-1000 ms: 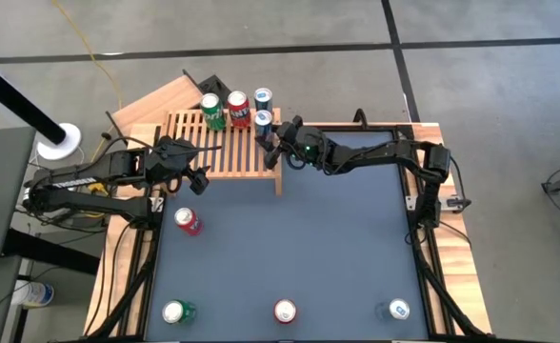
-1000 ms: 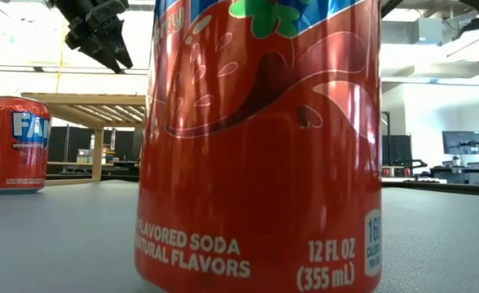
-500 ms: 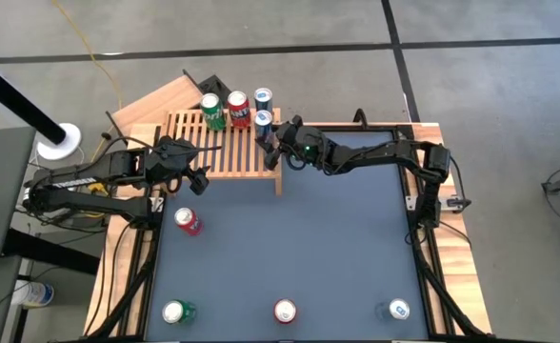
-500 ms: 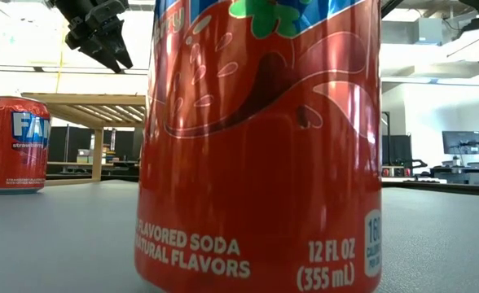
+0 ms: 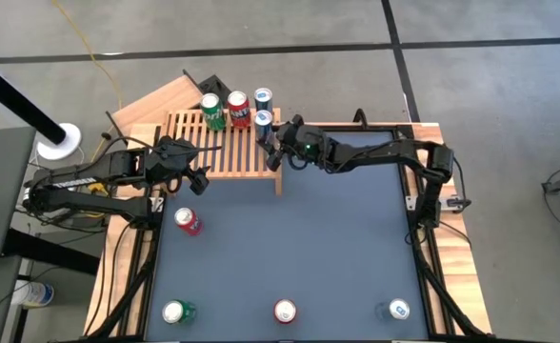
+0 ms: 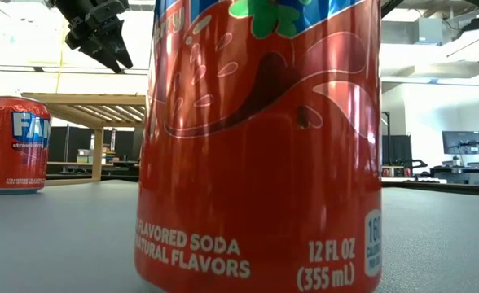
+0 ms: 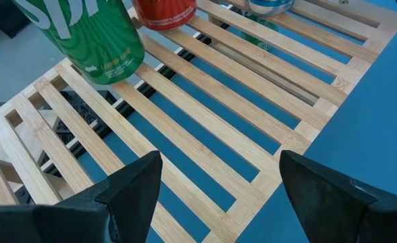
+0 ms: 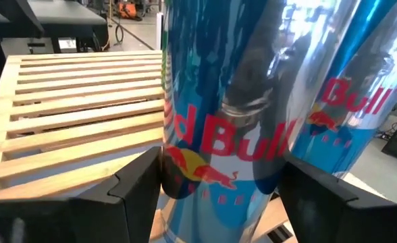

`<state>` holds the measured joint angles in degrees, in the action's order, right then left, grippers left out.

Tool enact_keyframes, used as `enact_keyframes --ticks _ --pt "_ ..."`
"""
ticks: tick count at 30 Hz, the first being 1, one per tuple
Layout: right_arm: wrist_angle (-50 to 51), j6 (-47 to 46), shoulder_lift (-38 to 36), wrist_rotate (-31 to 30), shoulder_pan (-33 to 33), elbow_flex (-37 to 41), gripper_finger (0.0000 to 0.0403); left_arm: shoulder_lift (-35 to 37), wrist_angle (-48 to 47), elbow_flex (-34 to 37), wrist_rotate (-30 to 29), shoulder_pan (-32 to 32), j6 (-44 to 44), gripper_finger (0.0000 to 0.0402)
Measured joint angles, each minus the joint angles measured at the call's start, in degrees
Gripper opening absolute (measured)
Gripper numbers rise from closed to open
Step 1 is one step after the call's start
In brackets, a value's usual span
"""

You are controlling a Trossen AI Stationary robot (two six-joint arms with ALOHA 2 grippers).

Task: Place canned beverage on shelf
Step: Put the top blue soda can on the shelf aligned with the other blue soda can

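Up close, we see our right gripper (image 8: 212, 185) with its fingers spread wide on either side of a slim blue-and-silver can (image 8: 215, 108); whether the pads press it or merely flank it we cannot tell. That can stands upright at the right end of the shelf (image 5: 225, 143), with a second blue can (image 5: 262, 97) just behind it. Our left gripper (image 7: 215, 179) hangs with its fingers apart over the slats near the shelf's front left part, holding nothing.

The shelf is a low rack of pale wood with narrow parallel slats, set at the far edge of the dark table (image 5: 309, 248). On it, along the back, stand a green can (image 5: 211, 110) and a red can (image 5: 237, 108) side by side.

On the table itself, another red can (image 5: 188, 221) stands near the left arm, and three more wait along the near edge: green (image 5: 176, 312), red (image 5: 285, 311) and blue (image 5: 398, 309).
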<state>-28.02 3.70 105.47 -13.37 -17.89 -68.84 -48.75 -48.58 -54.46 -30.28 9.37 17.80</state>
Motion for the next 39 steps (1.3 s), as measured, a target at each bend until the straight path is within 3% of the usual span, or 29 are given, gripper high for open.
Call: enact_keyframes --ticks 39 --pt "6.4 -0.6 -2.1 1.5 0.6 0.0 0.0277 0.0 0.0 0.0 1.1 0.0 0.5 0.0288"
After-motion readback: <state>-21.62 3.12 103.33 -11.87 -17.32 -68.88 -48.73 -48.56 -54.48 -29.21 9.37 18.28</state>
